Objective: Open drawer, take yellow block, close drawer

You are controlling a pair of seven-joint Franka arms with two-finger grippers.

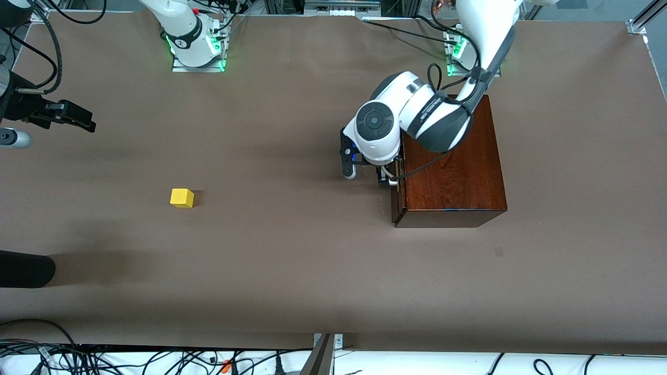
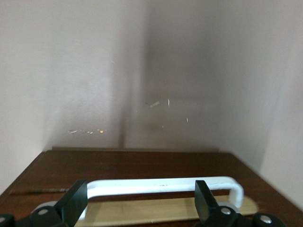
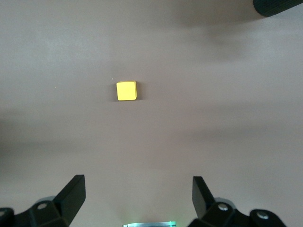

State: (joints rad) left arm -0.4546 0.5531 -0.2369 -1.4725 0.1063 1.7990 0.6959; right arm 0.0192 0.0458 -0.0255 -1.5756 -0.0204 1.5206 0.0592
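Note:
The reddish-brown wooden box (image 1: 453,166) stands toward the left arm's end of the table. Its drawer (image 1: 396,200) looks shut or nearly shut. In the left wrist view the dark brown drawer front (image 2: 142,165) carries the white bar handle (image 2: 161,185). My left gripper (image 1: 388,176) is at the drawer front, open, with its fingers spaced along the handle (image 2: 140,188) and not closed on it. The yellow block (image 1: 182,198) lies on the bare table toward the right arm's end, also in the right wrist view (image 3: 127,91). My right gripper (image 1: 78,120) waits above the table, open and empty (image 3: 137,182).
The brown table (image 1: 292,260) stretches between the block and the box. A dark rounded object (image 1: 26,268) pokes in at the table's edge nearer to the camera than the block, and shows in the right wrist view (image 3: 279,7). Cables (image 1: 156,359) run along the front edge.

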